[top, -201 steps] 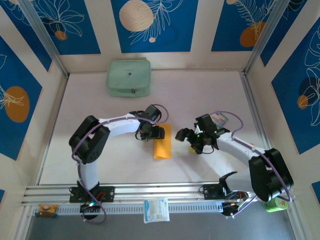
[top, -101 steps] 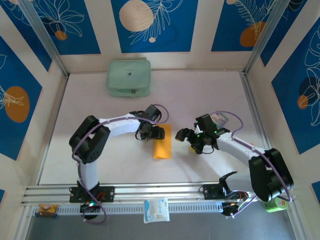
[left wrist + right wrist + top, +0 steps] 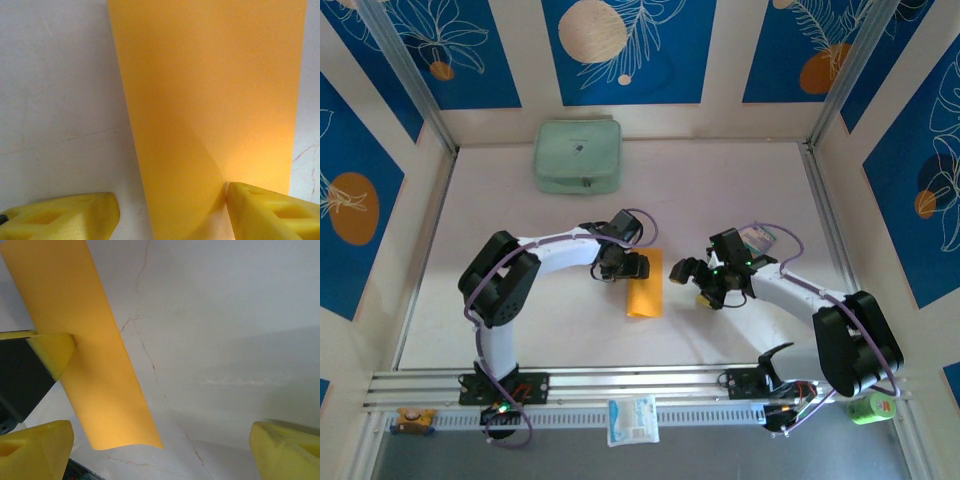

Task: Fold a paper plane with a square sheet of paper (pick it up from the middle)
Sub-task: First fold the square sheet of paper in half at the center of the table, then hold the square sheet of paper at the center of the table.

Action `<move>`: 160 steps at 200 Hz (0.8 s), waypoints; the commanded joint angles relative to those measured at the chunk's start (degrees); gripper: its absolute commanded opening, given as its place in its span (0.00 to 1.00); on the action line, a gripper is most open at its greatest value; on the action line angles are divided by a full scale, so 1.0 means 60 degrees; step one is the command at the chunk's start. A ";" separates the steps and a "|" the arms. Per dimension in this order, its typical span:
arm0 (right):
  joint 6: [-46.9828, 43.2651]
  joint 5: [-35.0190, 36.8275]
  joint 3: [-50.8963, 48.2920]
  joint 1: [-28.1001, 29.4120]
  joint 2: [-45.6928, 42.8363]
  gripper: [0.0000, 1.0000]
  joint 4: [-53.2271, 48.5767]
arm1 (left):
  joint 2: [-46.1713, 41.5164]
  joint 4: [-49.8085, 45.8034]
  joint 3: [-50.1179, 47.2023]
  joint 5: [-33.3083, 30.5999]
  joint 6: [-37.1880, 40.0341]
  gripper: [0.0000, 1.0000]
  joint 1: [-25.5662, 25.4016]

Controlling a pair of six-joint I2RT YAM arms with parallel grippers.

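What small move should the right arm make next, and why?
Probably slide the right gripper toward the folded paper: its jaws stand open beside it, apart, while the open left gripper rests at the paper's edge.

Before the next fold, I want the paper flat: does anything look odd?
The square sheet of paper, already folded into a strip, seems to bow up slightly at its free end, so it isn't fully flat. Thin cracks cross the table.
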 commanded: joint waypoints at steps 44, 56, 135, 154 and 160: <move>0.0165 -0.0864 0.0283 0.0378 0.0651 0.48 0.1444 | 0.1120 0.0729 -0.0653 -0.0721 0.0156 0.67 0.0036; 0.0229 -0.1029 0.0342 0.0422 0.0882 0.35 0.1713 | 0.1127 0.0731 -0.0652 -0.0729 0.0148 0.67 0.0024; 0.0350 -0.1184 0.1339 0.0992 0.2612 0.00 0.2227 | 0.1181 0.0803 -0.0730 -0.0699 0.0112 0.67 0.0024; 0.0325 -0.1176 0.1597 0.1077 0.2940 0.00 0.2095 | 0.1193 0.0812 -0.0715 -0.0684 0.0090 0.67 0.0035; 0.0324 -0.1124 0.1675 0.1085 0.3021 0.00 0.2008 | 0.1195 0.0818 -0.0727 -0.0684 0.0088 0.67 0.0031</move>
